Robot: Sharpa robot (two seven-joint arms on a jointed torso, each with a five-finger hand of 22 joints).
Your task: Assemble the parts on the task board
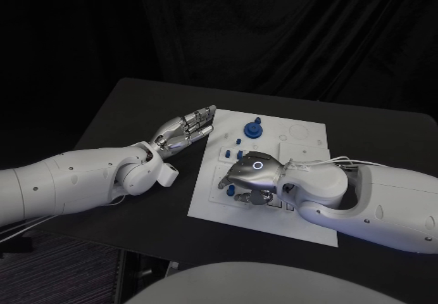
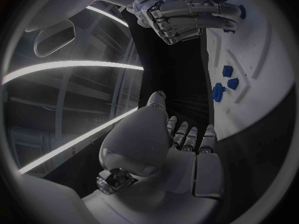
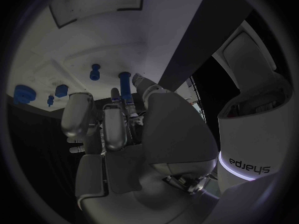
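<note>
— Reading any writing? Where are the hands?
— "sharpa" on the right wrist. Right hand (image 1: pixel 248 177) is over the board (image 1: pixel 306 136), fingers at a blue part (image 3: pixel 125 82); grasp unclear. Left hand (image 1: pixel 185 131) released, beside the board; more parts (image 1: pixel 253 130) beyond the right hand.

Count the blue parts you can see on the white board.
5 at least: a round part with a peg near the board's far edge, two small parts mid-board, and two pieces beside the right hand. That hand may hide more.
</note>
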